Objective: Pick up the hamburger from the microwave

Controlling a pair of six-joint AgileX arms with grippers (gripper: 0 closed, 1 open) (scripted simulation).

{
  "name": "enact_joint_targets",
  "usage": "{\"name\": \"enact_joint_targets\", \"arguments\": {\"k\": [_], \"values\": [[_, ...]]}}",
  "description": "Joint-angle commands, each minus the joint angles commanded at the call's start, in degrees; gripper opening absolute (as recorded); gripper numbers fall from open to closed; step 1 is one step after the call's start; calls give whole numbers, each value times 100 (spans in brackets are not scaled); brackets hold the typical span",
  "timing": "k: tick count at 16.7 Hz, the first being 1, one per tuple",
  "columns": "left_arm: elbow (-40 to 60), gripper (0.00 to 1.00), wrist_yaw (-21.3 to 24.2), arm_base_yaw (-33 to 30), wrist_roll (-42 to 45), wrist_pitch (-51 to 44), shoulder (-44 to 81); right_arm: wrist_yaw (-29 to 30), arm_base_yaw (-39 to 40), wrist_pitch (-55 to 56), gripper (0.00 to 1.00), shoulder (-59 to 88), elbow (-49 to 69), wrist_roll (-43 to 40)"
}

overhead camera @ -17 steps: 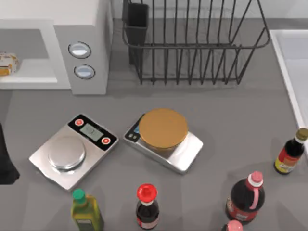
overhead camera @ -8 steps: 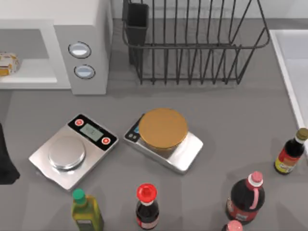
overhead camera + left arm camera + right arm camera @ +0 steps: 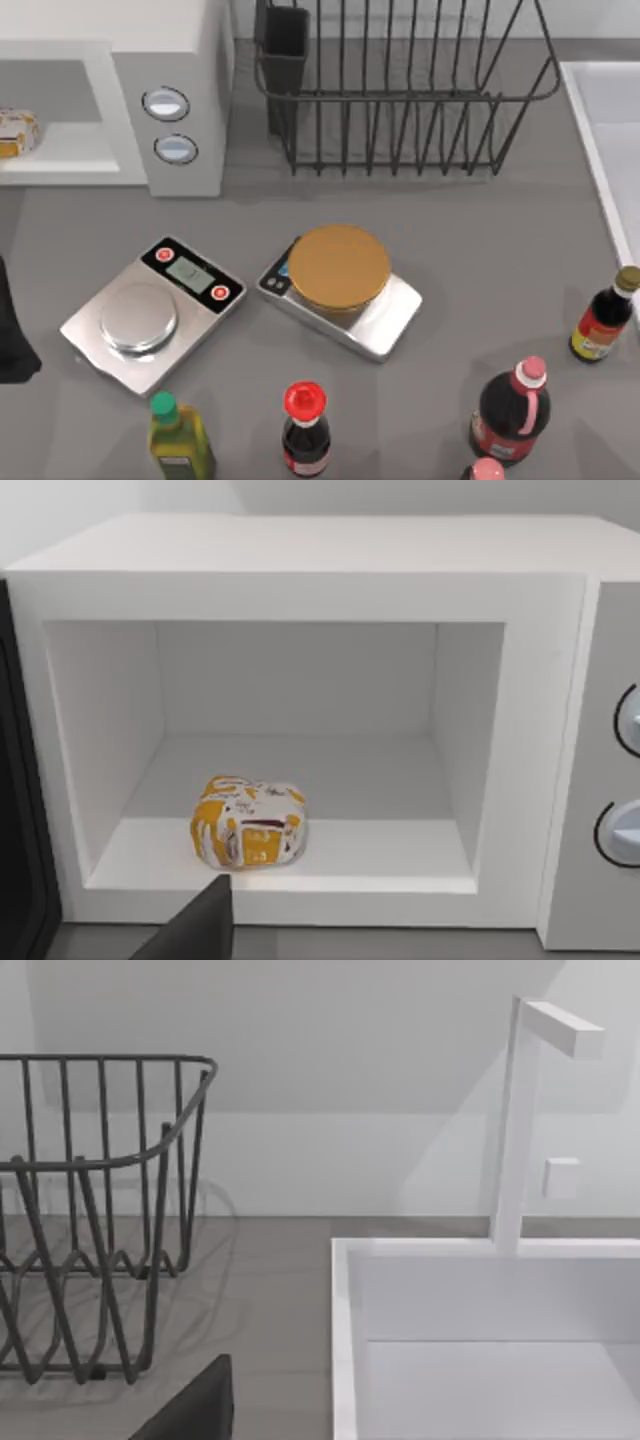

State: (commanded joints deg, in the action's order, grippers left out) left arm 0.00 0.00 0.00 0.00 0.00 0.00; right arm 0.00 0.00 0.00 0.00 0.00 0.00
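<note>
Across the grey counter (image 3: pixel 480 230), the microwave (image 3: pixel 170 90) serves as the landmark, standing at the far left with its door open and its two round knobs (image 3: pixel 166 103) on the front panel. Right of the microwave stands a black wire rack (image 3: pixel 400 90), also seen from the right wrist view (image 3: pixel 90 1210). Farther right of the microwave, at the counter's edge, is a white sink (image 3: pixel 610 130), with its white faucet (image 3: pixel 520 1120) rising behind the basin. Nearer than the microwave sit two scales: a silver one with a round pan (image 3: pixel 150 312) just in front of the knobs, and a second one (image 3: pixel 385 322) to its right, carrying a flat golden-brown disc (image 3: pixel 338 266). Well in front of the microwave stand several bottles, among them a green-capped one (image 3: pixel 178 440), a red-capped one (image 3: pixel 305 430), a dark pink-capped one (image 3: pixel 515 410) and a small dark one (image 3: pixel 603 320). Inside the microwave's cavity (image 3: pixel 300 730), on its floor near the front edge and toward the door side, lies the hamburger (image 3: pixel 248 822), also seen from above (image 3: pixel 15 132). A dark part of the left arm (image 3: pixel 12 345) sits at the counter's left edge, in front of the microwave. I cannot tell how far either gripper is open; nothing is seen held.
</note>
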Motion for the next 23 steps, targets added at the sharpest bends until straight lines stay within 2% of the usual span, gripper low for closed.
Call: {"name": "enact_joint_targets", "arguments": {"k": [4, 9, 23], "values": [[165, 100, 38, 37, 15, 193, 348, 0, 0, 0, 100, 0, 0, 0], [932, 100, 215, 193, 84, 1087, 2113, 0, 0, 0, 100, 0, 0, 0], [4324, 100, 996, 811, 390, 5034, 10825, 0, 0, 0, 100, 0, 0, 0]]}}
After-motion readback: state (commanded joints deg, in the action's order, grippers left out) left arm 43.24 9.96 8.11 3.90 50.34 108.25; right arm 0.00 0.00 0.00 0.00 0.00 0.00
